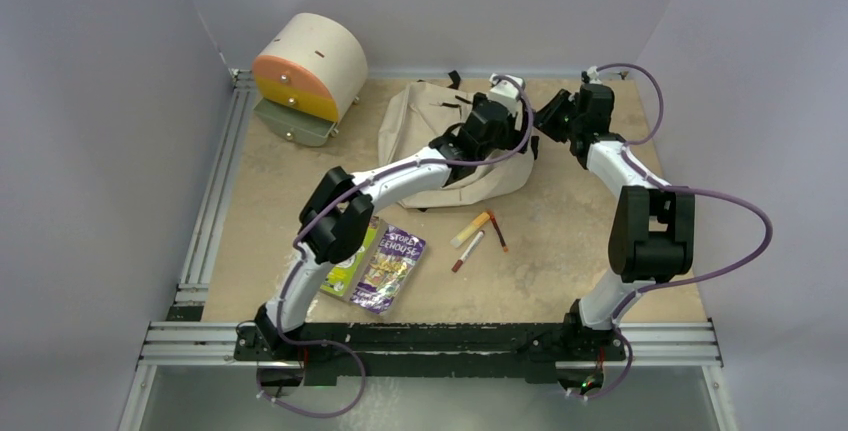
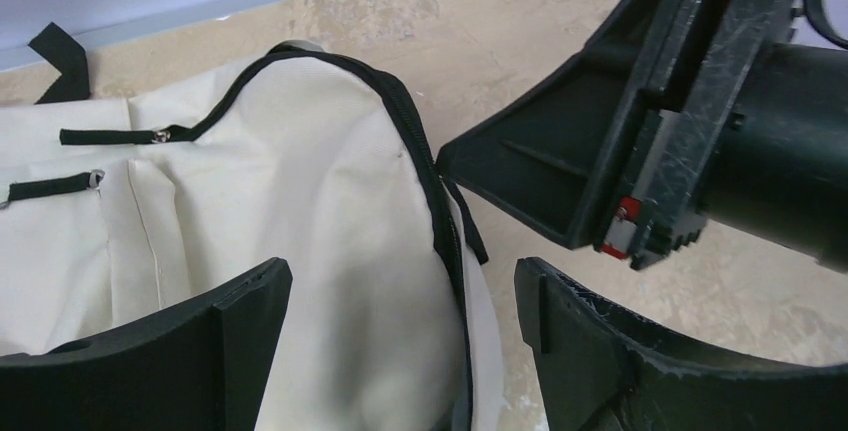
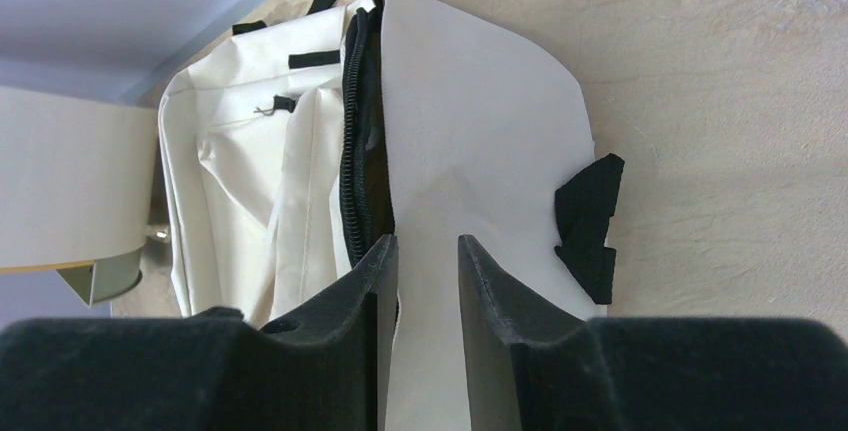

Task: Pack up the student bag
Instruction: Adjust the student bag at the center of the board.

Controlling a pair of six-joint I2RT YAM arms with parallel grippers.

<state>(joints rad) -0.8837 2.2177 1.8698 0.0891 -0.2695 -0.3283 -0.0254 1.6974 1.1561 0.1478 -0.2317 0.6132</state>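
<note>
**Bag is being opened, nothing packed yet**

The student bag is lying at the far middle of the bench, with both arms reaching over its right-hand end. The left gripper is hovering with its fingers spread wide, straddling the black zipper edge without touching it. The right gripper is sitting just beside it at the bag's flap. Its fingers are standing slightly apart with the cream fabric showing in the narrow gap, and they are not visibly pinching it. Through the right wrist camera the zip opening is gaping a little, showing dark lining.

Judging by this, the work is sitting at an early stage. The arms are dealing with the opening, and the loose things are waiting well apart from the bag on the near part of the bench: two colourful books and a few pens. Whether anything is already lying inside the bag is hidden. The books and pens, at least, are left to go in, and the zip is left to be closed.
</note>
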